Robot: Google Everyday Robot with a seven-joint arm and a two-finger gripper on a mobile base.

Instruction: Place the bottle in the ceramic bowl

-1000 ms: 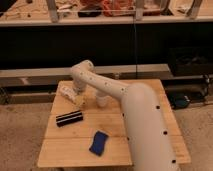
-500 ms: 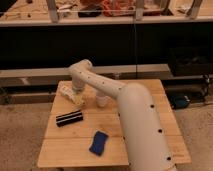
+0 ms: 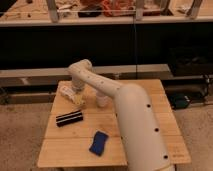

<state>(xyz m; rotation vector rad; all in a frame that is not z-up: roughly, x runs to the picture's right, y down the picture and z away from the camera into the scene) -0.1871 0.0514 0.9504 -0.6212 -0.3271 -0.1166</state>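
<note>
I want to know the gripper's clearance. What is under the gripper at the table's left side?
Under the gripper, the wooden table, with the black bar just nearer the camera. The arm covers the table's right part; no ceramic bowl shows.

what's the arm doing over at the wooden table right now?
The white arm reaches across the wooden table to its far left corner, where its pincer sits by the bottle. Whether it has a grip cannot be told. A translucent cup stands just right of it, with a black bar and a blue sponge nearer the front. No ceramic bowl is visible.
</note>
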